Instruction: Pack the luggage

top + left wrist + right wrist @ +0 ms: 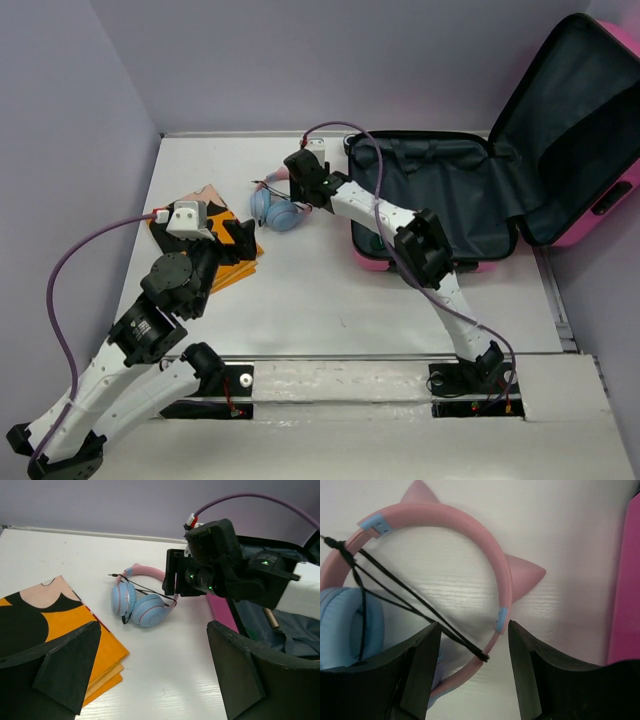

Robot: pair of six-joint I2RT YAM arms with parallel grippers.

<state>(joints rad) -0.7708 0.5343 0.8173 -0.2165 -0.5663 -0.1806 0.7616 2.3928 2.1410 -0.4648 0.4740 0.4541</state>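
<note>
The luggage (460, 185) is a hot-pink suitcase lying open at the right, its lid up and dark lining showing. Pink-and-blue cat-ear headphones (278, 212) lie on the white table just left of it, with a black cable wrapped across the band. My right gripper (474, 666) is low over the pink headband (445, 517). Its jaws stand open on either side of the band's lower part, gaps on both sides. My left gripper (155, 672) is wide open and holds nothing. It hovers over the table beside an orange-and-black book (50, 625).
In the left wrist view the right gripper (176, 577) stands at the right side of the headphones (142, 605), the suitcase's pink edge (220, 607) close beside it. A small tan object (270, 618) lies inside the suitcase. Purple-grey walls close in the back and left.
</note>
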